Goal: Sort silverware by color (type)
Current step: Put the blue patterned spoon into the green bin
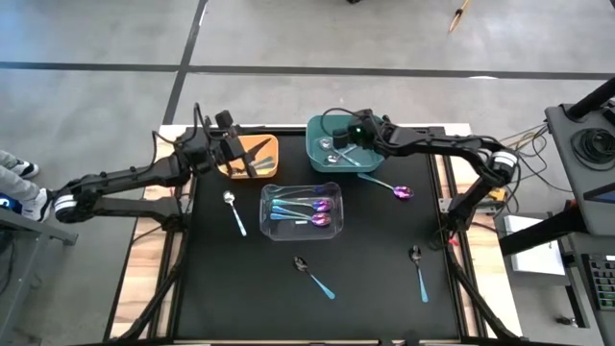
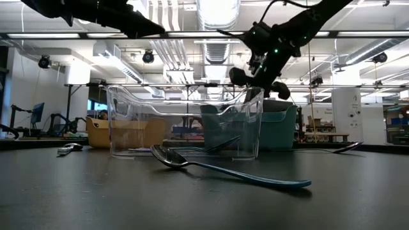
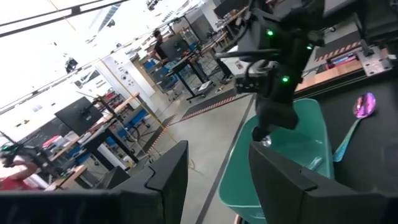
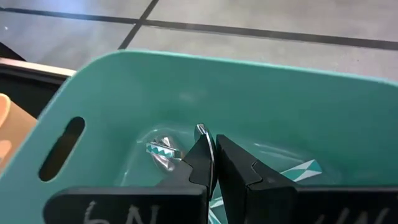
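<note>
Right claw: my right gripper (image 4: 214, 163) hangs over the teal plastic bin (image 1: 321, 157) at the far edge of the black tabletop (image 1: 365, 288); the fingers are pressed nearly together with the thin edge of a silver spoon (image 4: 202, 134) clamped between them.
Teal bin contents: at least one more silver-bowled spoon (image 4: 163, 151) lies on the floor of the bin, just under my fingertips.
Left claw: my left gripper (image 1: 233, 151) waits over the orange plastic bin (image 1: 261, 146) beside the teal one; the fingers stand apart and hold nothing.
Clear bin: the clear plastic bin (image 1: 272, 223) near the middle of the tabletop holds several iridescent purple-pink spoons (image 1: 317, 212) with light-blue handles.
Done so far: by my reading, a good share is sorted, silver into teal and iridescent into clear.
Left to do: a silver spoon (image 1: 233, 210) lies loose toward the left edge, an iridescent purple spoon (image 1: 388, 186) just beside the teal bin, a dark-bowled spoon (image 1: 313, 274) and another dark-bowled spoon (image 1: 418, 269) toward the near edge.
Judgement: four loose pieces plus the one I hold; roughly past halfway.
</note>
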